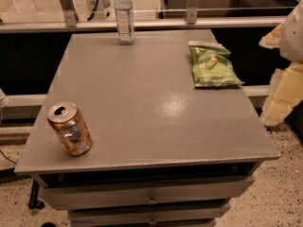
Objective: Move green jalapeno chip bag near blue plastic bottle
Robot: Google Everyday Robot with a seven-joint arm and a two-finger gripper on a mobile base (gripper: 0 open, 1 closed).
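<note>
Grey paint covers the tabletop (pixel 142 108), a flat slab with a soft patch of glare right of centre, carried on a cabinet of drawers (pixel 151 196) with small knobs. Speckled floor (pixel 279 193) shows at the lower corners, and a pale rail (pixel 57 25) with metal posts runs behind the far edge. The bottle (pixel 124 17) stands upright at that far edge, left of centre, white cap on top. The bag (pixel 212 65) lies flat near the far right corner, its white top edge turned toward the rail, well apart from the bottle. A copper can (pixel 69 129) with an opened top sits near the front left corner, far from both and off the line between them. The gripper (pixel 283 91) shows as pale yellow-white blocks at the right edge of the view, beyond the tabletop's right side, near the bag but not touching it; it is spread wide open.
</note>
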